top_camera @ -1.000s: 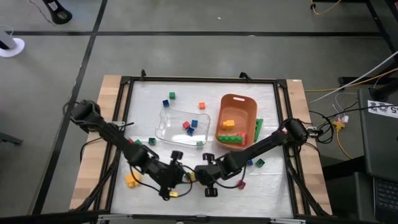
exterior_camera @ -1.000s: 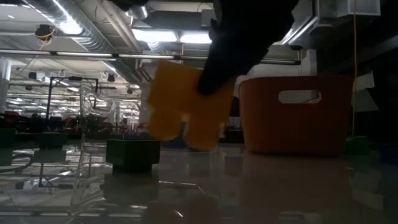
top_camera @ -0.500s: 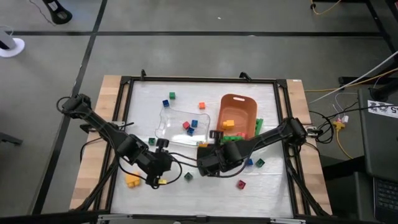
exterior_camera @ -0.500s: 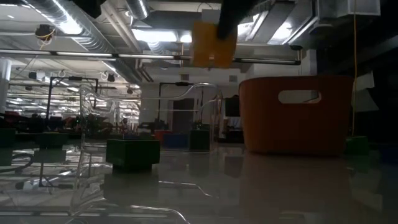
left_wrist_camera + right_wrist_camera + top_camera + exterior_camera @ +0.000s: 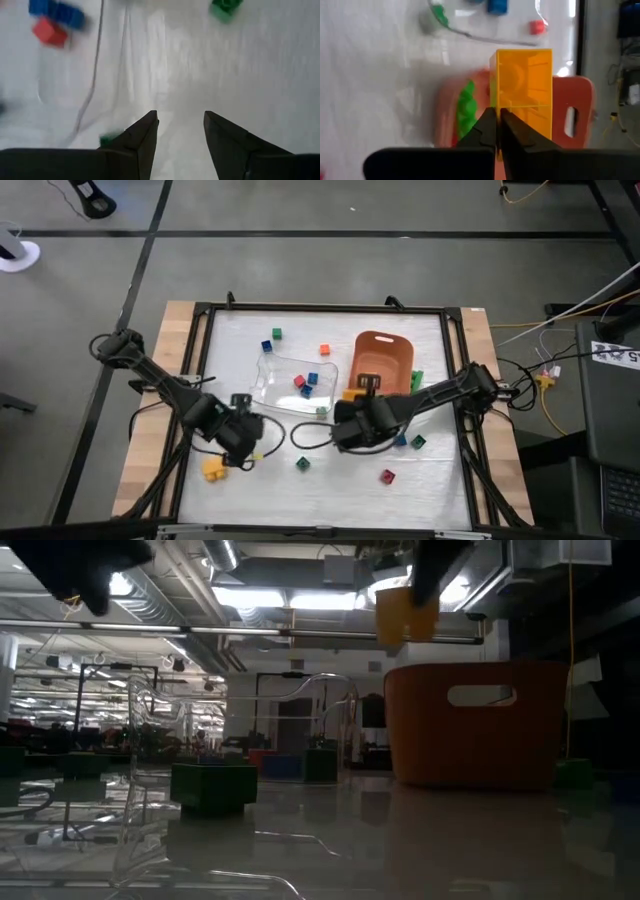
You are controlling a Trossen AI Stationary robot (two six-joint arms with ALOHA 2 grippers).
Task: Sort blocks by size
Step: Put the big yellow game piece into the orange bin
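The right hand (image 5: 498,117) was pinching a yellow-orange brick (image 5: 524,90) by one thin wall, carried high above the orange bin (image 5: 379,366) just ahead of it, apparently because the bin, already holding green bricks (image 5: 466,111), was meant for bigger pieces. The left hand (image 5: 180,125) hung spread and empty over the desk (image 5: 340,480), beside the clear tray (image 5: 291,385) holding small cubes.

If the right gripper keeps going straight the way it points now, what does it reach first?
Probably the orange bin. The right gripper is shut on a yellow block, held above the table, and the bin with green blocks inside lies right ahead. Depth is unclear, so the near rim may come first.
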